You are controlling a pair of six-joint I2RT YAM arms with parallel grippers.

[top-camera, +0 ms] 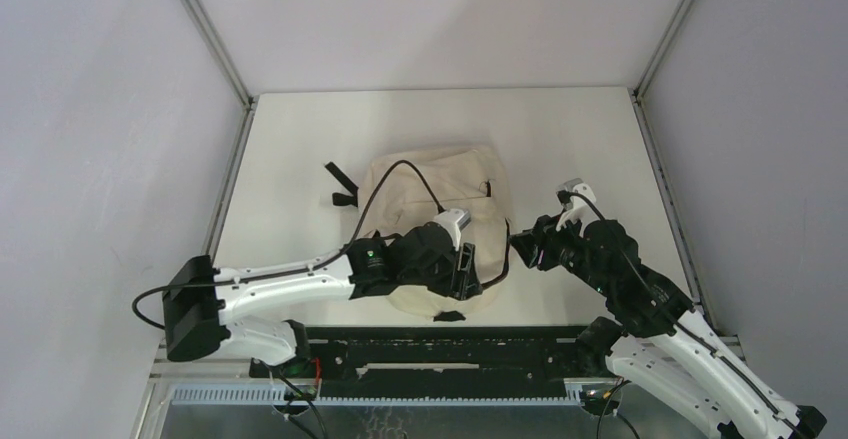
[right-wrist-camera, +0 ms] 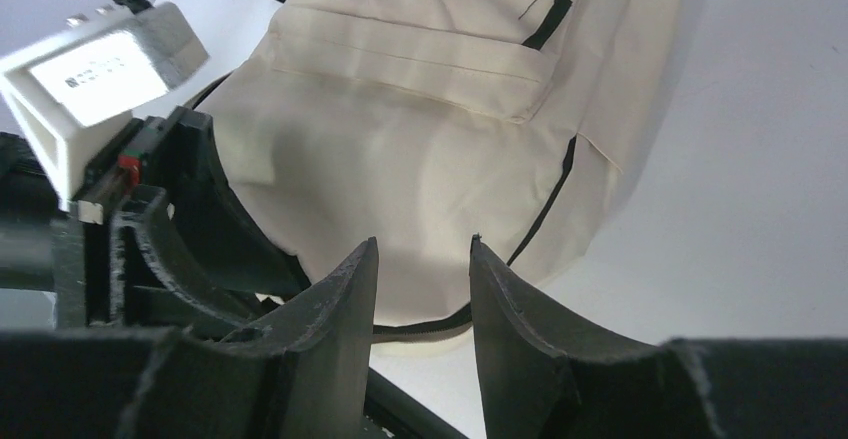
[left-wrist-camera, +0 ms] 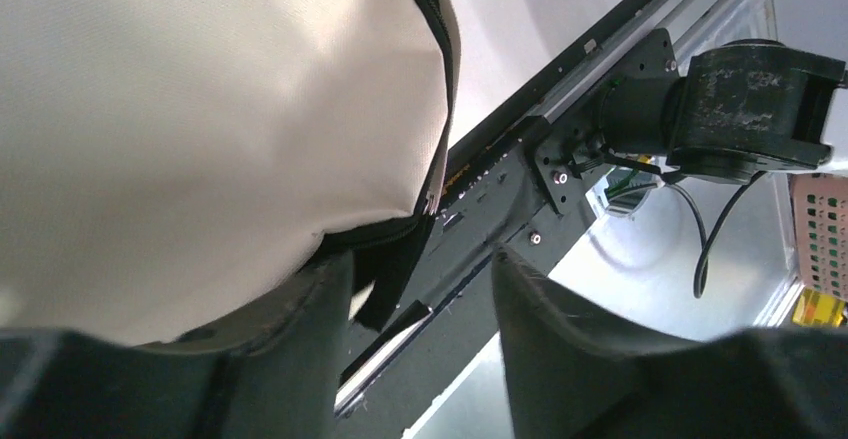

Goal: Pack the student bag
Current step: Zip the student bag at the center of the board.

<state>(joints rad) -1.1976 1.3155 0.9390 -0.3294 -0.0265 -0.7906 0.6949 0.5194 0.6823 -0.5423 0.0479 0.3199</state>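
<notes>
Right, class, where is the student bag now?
In the top view the student bag lies in the middle of the table, with the left tool over its near edge and the right tool just off its right side.

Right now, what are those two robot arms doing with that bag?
They are getting ready to handle the student bag, a cream backpack lying flat on the white table. The left gripper is at the bag's near edge, right by the black zipper, with its fingers apart. The right gripper points at the bag's right side, also open, with a gap before the fabric. Neither one is gripping anything at this moment.
</notes>
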